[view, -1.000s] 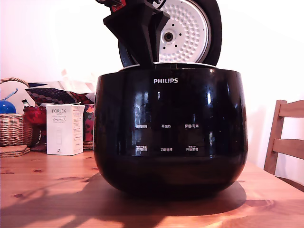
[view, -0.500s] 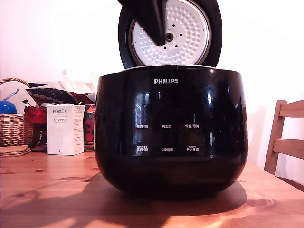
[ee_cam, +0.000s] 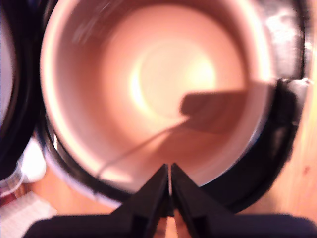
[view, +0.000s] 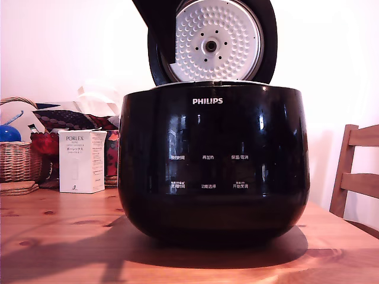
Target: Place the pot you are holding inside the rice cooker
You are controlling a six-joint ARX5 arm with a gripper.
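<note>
Exterior view: the rice cooker (view: pixel 213 168) stands on a wooden table (view: pixel 59 236), its lid (view: pixel 216 41) raised upright and the white dimpled inner plate facing the camera. The lid's top edge is cut off by the frame. A dark part of the arm (view: pixel 159 26) enters at the top, left of the lid; its gripper cannot be made out here. The pot is hidden behind the cooker's glossy body. At the exterior view's left stand a white PORLEX box (view: pixel 81 161) and a wicker basket (view: pixel 18 160), partly cropped. A wooden chair (view: pixel 355 174) is cut off at the exterior view's right. The wall behind is pale and overexposed.

Wrist view: the picture is blurred. The pot (ee_cam: pixel 89 124) sits inside the cooker's black body, its interior lit pinkish. The gripper (ee_cam: pixel 170 186) hovers above the pot rim, fingertips pressed together and grasping nothing.
</note>
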